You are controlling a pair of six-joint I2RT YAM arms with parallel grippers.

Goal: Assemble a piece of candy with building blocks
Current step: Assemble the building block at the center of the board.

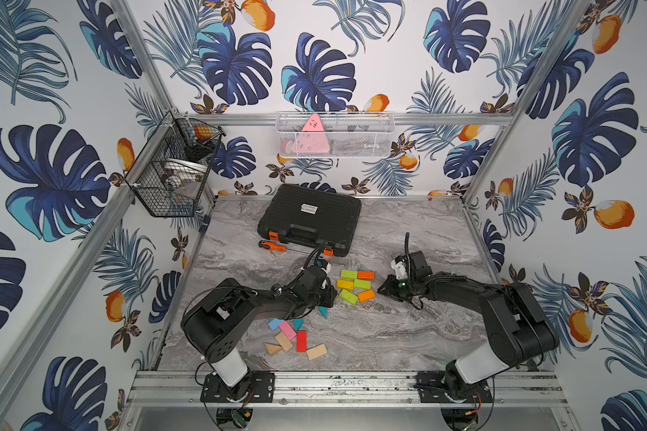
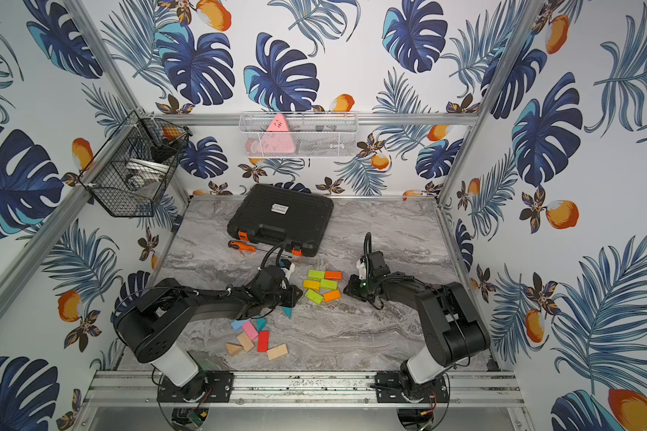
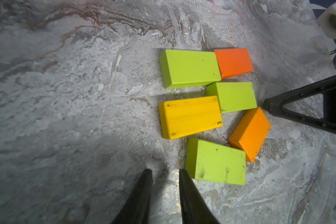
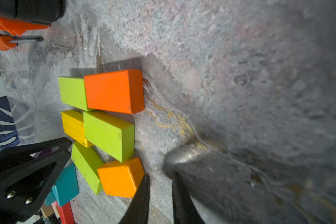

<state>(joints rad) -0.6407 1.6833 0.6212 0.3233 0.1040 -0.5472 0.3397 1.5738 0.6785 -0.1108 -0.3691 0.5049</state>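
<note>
My left end effector [image 3: 165, 171] hangs low over the surface [image 3: 66, 116], jaws a little apart with nothing between them. One tip is just beside a corner of the near green block [image 3: 216, 162]; I cannot tell whether it touches. My right end effector [image 4: 160, 175] is likewise slightly parted and empty, one tip just beside a corner of the orange block [image 4: 120, 177].

Between the two, six blocks [image 2: 310, 284] lie flat in a cluster. Four make two rows of two, set end to end, with their long axes running across from my left to my right. In the far row the far green block [image 1: 349, 275] has the red-orange block [image 1: 366, 275] on its right. In the next row the yellow block [image 1: 345, 284] has the middle green block [image 1: 362, 284] on its right. The nearest pair sit skewed. The near green block's long axis slants toward me at its right end, the orange block's slants away from me at its right end, and their inner ends lie close together.

Nearer my left arm, the loose blocks [image 1: 287, 330] lie at mixed angles. Among them the red block [image 1: 302, 341] points its long axis away from me, and a teal wedge [image 1: 322, 311] sits just beside my left wrist.
</note>
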